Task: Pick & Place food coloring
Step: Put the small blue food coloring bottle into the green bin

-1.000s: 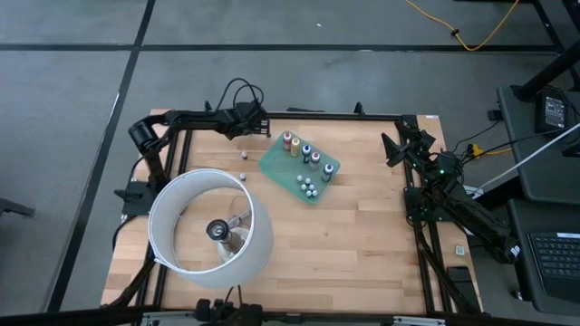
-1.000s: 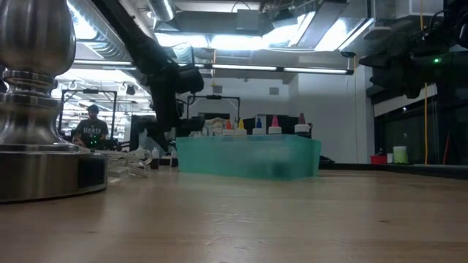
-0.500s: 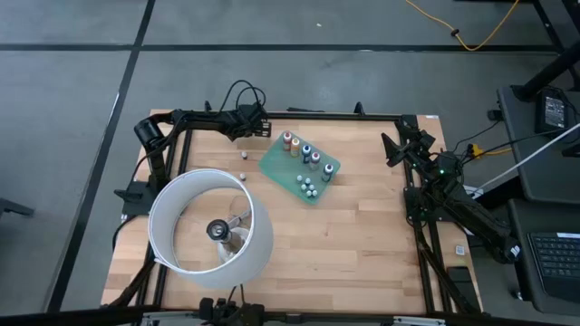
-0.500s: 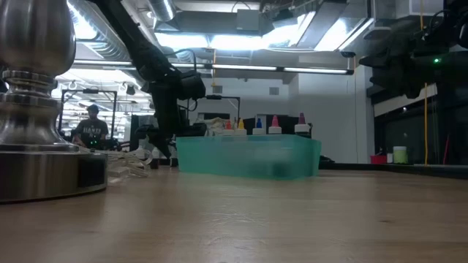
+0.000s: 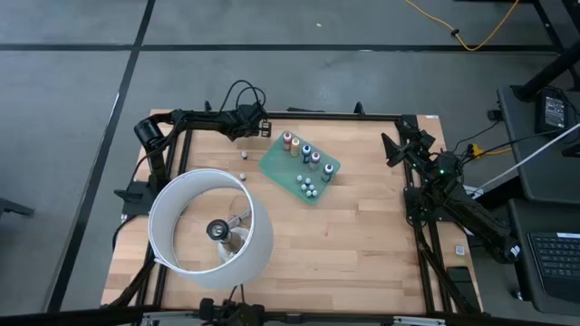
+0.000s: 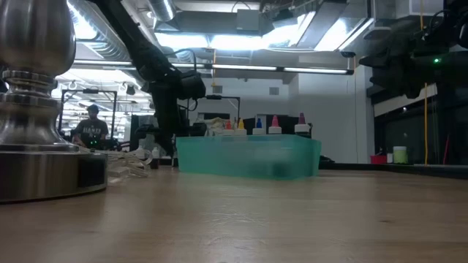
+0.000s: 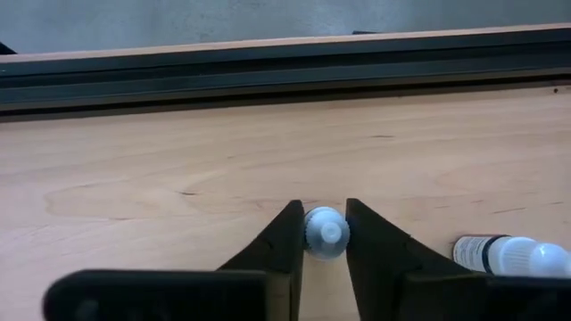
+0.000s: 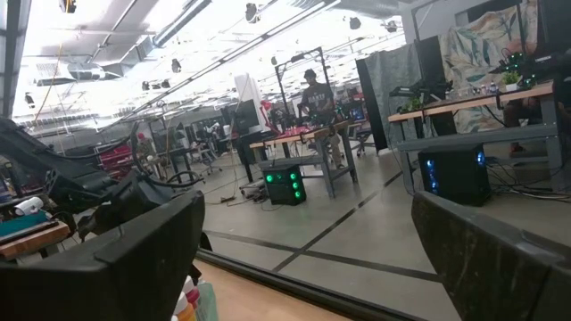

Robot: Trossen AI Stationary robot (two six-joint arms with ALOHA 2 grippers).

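At the table's far-left edge, my left gripper (image 7: pixel 322 234) sat low over the wood, and its two fingers (image 7: pixel 284 242) were clamped on a pale bottle (image 7: pixel 324 233), cap toward the wrist camera. Another pale bottle (image 7: pixel 510 254) stood upright just beside that gripper. From above, two loose bottles (image 5: pixel 244 156) rested on the bare wood between the left gripper and the lamp (image 5: pixel 211 228). The tray (image 5: pixel 275 163) stood near the middle of the table's far side, with upright coloured bottles (image 5: pixel 287 139) in a row along one edge and a cluster of small pale ones (image 5: pixel 308 186) at the opposite end. My right gripper (image 5: pixel 396 148) waited by the far-right corner, well apart from the tray, fingers spread wide.
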